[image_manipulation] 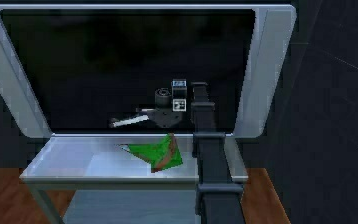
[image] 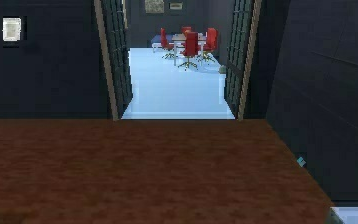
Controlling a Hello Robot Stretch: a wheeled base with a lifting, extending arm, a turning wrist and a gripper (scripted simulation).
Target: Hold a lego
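Observation:
In the arm side view the dark arm (image_manipulation: 212,160) rises from the bottom edge, with two white marked squares (image_manipulation: 179,92) at its far end. Left of them is the gripper (image_manipulation: 123,122), its thin fingers pointing left above a silver metal table (image_manipulation: 77,160). A green and brown angular thing (image_manipulation: 157,152) lies on that tabletop, just below and to the right of the fingers. I cannot tell whether the gripper holds anything.
A large dark panel in a silver frame (image_manipulation: 272,70) stands behind the table. In the forward view a brown wooden surface (image: 137,170) spans the foreground. Beyond it a doorway (image: 177,90) between dark walls leads to a lit room with red chairs (image: 190,45).

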